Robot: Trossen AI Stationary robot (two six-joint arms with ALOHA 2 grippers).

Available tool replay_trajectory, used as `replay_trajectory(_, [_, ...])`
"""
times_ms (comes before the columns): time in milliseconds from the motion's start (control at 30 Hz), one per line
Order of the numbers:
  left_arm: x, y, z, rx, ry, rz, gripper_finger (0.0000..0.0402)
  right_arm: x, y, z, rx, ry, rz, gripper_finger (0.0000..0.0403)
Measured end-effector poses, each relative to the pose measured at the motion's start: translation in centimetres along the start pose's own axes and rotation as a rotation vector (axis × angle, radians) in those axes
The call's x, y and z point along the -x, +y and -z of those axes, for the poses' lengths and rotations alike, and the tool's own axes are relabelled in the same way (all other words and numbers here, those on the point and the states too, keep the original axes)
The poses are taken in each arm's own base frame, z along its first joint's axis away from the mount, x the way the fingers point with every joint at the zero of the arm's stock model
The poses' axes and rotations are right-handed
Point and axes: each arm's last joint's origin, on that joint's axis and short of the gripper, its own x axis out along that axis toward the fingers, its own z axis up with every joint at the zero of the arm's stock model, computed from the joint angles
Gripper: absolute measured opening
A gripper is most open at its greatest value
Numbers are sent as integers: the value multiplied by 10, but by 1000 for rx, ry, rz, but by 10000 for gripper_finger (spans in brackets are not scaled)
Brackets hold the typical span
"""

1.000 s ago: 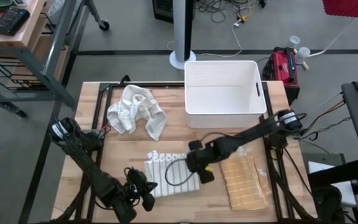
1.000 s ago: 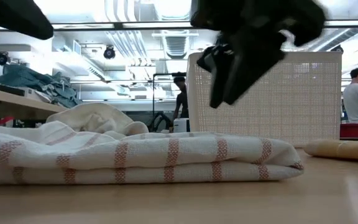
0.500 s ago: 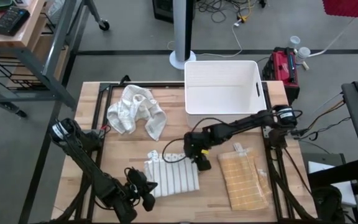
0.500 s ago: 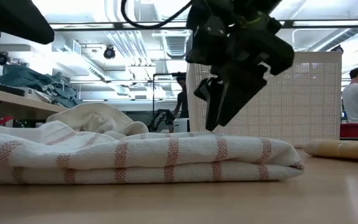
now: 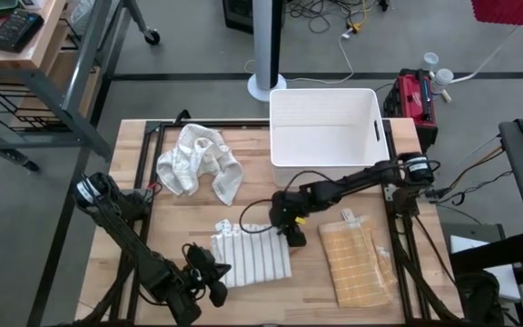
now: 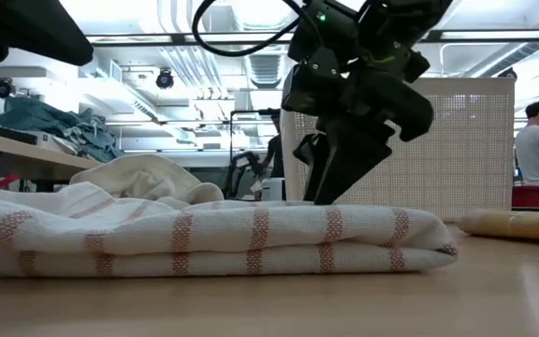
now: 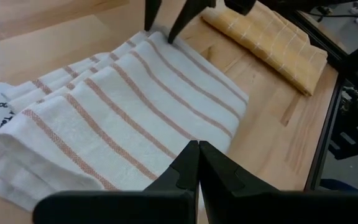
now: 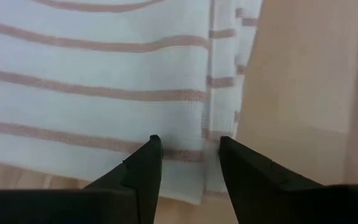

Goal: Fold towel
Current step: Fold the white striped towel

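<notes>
The white towel with red stripes lies folded flat on the wooden table. My right gripper points steeply down at its far right corner, fingers open. In the right wrist view the two fingers stand on either side of the stacked edges at that corner. My left gripper is shut and hovers by the towel's near left corner, pointing across the towel. My right gripper has its fingertips down at the top of the towel's far right corner, coming from above at a slant. Whether they touch the cloth, I cannot tell. Nothing is pinched between them.
A crumpled cream towel lies at the far left. A folded yellow towel lies to the right of the striped one. A white bin stands at the far edge. People show in the room behind in the low view.
My right gripper has moved from above the towel's right side toward the table's far edge and down, until its fingertips reach the towel's far right corner. The towel has stayed as it lay.
</notes>
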Motion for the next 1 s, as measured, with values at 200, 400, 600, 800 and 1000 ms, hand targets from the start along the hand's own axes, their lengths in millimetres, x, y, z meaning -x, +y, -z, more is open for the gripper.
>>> replay_trajectory(200, [-2,0,-2,1,-3,-5,0,-2,0,2,10,-11,0,115])
replay_trajectory(400, [-3,0,-3,4,-6,-9,0,-2,0,2,38,-11,-1,31])
replay_trajectory(600, [-3,0,-3,3,-5,-9,0,1,0,1,32,-21,5,3])
replay_trajectory(800, [-3,1,-3,-2,-5,-13,0,27,6,-11,38,-92,16,1])
replay_trajectory(1000, [-3,3,-3,-19,-5,-27,0,58,12,-15,-26,-126,21,0])
